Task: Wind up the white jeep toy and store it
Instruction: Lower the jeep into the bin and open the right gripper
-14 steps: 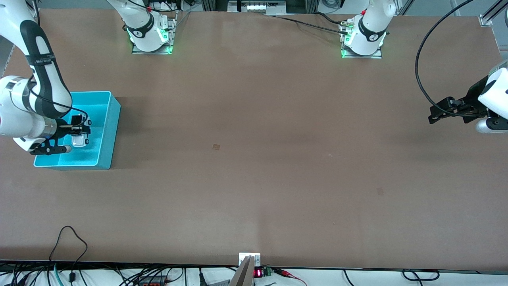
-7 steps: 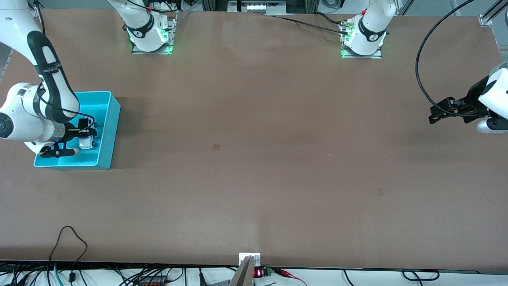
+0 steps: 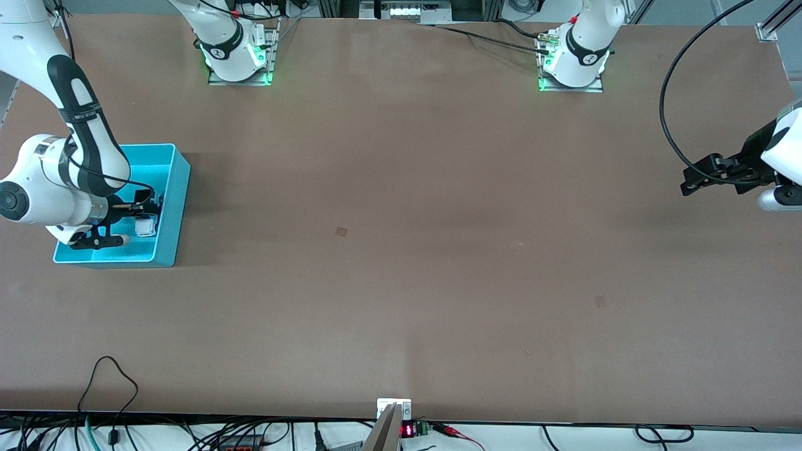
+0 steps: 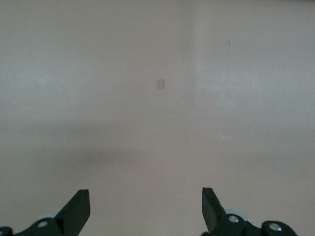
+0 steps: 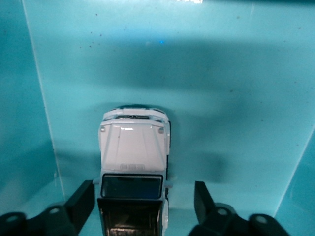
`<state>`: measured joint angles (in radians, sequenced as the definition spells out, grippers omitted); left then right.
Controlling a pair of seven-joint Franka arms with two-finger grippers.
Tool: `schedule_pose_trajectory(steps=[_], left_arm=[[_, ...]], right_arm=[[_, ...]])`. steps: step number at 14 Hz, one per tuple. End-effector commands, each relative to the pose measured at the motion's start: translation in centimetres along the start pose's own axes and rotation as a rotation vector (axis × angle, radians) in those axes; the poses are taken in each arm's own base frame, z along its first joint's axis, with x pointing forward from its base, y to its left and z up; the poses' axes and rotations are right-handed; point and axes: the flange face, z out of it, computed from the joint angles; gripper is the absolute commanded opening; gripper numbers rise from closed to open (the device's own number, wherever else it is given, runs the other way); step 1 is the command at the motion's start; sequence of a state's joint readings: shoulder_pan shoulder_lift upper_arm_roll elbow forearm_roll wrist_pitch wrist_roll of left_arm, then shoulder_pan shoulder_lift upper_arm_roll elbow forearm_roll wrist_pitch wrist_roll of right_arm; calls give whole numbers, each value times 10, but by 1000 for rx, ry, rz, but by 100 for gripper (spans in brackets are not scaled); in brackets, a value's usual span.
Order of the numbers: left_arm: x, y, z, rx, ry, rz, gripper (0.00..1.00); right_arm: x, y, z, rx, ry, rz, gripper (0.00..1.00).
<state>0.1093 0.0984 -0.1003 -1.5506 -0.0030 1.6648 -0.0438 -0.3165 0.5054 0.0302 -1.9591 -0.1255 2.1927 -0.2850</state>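
The white jeep toy (image 3: 146, 225) with its black roof lies on the floor of the turquoise bin (image 3: 177, 207), at the right arm's end of the table. My right gripper (image 3: 139, 216) is down in the bin, open. In the right wrist view the jeep (image 5: 133, 147) sits between the spread fingers of the right gripper (image 5: 142, 201), with a gap on each side, on the bin floor (image 5: 221, 73). My left gripper (image 3: 689, 181) is open and empty, waiting over the bare table at the left arm's end; it also shows in the left wrist view (image 4: 145, 206).
The brown table (image 3: 401, 250) carries a small dark mark (image 3: 341, 232) near its middle. The bin's walls stand close round the right gripper. Cables hang along the table edge nearest the front camera.
My right gripper has moved down and toward the bin's wall on the table-middle side, and the jeep moved with it. The left gripper has drawn slightly toward the left arm's table end.
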Motion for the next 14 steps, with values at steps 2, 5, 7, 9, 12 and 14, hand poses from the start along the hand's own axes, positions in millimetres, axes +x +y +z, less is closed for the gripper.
schedule_pose_trajectory(steps=[2,5,7,9,12,14], left_arm=[[-4,-7,-6,-14,-2,9,100],[-7,-5,-6,-9,-19,12,100],[-8,-5,-7,-7,-22,14,100],[-8,-4,-7,-8,-22,16,100],[-8,-4,-7,-9,-25,9,100],[-9,-4,-6,-9,-31,3,100]], right_arm=[[2,2,-22,-23,27,-22,100],[-9,-2,-79,-38,34,-15,100],[-20,-9,-124,-51,38,-15,100],[-29,-20,-169,-64,47,-18,100],[-37,-38,-227,-72,50,-28,100],[-47,-52,-277,-82,68,-37,100]])
